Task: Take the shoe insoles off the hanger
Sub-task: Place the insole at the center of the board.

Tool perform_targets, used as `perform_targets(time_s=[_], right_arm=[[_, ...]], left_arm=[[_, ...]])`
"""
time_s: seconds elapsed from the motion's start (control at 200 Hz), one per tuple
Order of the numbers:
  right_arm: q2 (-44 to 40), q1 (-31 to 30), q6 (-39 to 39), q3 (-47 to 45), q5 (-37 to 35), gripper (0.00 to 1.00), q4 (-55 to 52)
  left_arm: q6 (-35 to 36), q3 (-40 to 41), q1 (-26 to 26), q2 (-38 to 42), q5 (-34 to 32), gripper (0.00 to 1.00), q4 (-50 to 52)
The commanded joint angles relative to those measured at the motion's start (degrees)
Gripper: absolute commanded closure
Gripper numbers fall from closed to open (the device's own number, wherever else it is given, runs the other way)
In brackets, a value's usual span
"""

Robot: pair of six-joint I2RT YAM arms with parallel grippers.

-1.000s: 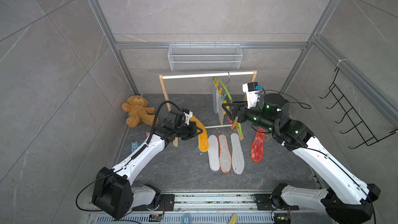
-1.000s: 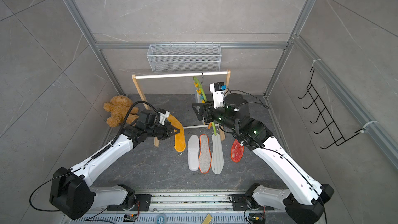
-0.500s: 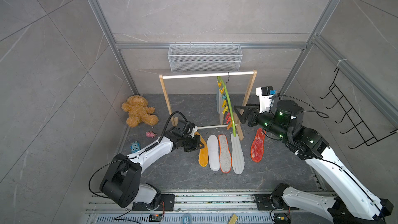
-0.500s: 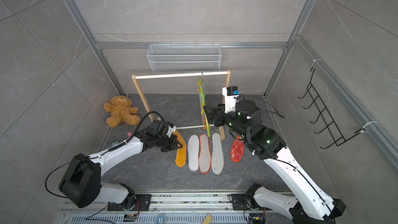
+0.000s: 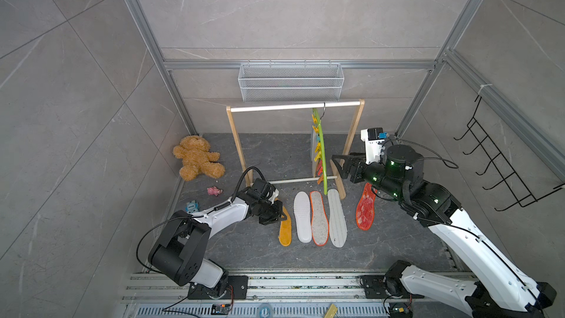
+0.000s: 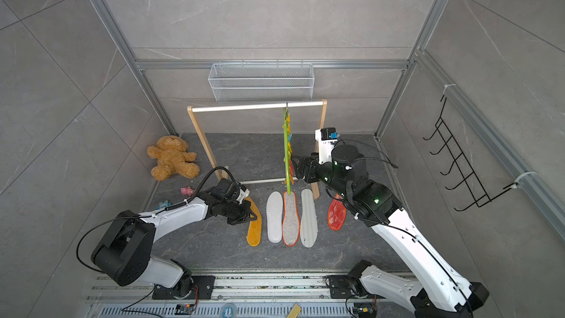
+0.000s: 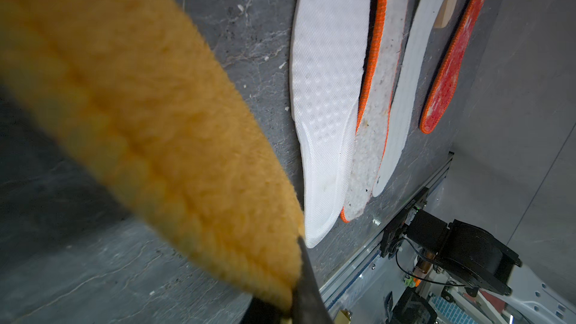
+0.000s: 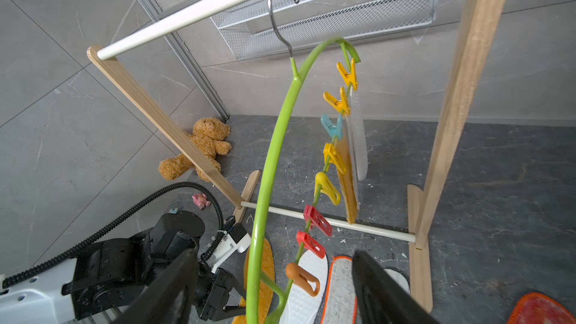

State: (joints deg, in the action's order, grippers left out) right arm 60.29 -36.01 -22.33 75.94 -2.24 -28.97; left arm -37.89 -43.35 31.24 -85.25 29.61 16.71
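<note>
Claw on the left (image 5: 278,216) is clamped on the orange insole (image 5: 285,230), on the floor (image 5: 244,249) below the hanger (image 5: 323,160); I reckon I'm laying it down. Right claw (image 8: 272,252) gapes wide by the hanger's bottom end. Next: let go, then fetch the insoles (image 8: 358,144) clipped higher.

The hanger (image 5: 319,148) hung from the rack's (image 5: 237,142) top rail, near its right end, with two clipped insoles (image 8: 358,138) beneath its rear part. On the floor (image 5: 260,154) before the rack, three insoles (image 5: 318,218) lay touching in a row. The leftmost insole (image 5: 285,230) lay just beside them, and a fifth insole (image 5: 365,209) lay apart on the right. A teddy bear (image 5: 197,162) lay left of the rack.
</note>
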Motion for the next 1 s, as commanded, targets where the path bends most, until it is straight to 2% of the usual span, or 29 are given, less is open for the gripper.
perform_targets(time_s=[0.0,0.579,0.994], right_arm=[[-1.6,0.5,-1.0,-1.0,0.5,0.2,0.0],[-6.1,3.8,-4.4,-8.6,2.2,0.19,0.2],[-9.0,13.1,-9.8,-18.6,10.5,0.19,3.2]], left_arm=[[1.5,0.4,0.0,-0.9,-1.2,1.0,0.0],[1.8,0.8,-0.3,-2.7,-4.6,1.0,1.5],[0.8,-0.5,-0.2,-5.8,-3.5,1.0,-1.6]])
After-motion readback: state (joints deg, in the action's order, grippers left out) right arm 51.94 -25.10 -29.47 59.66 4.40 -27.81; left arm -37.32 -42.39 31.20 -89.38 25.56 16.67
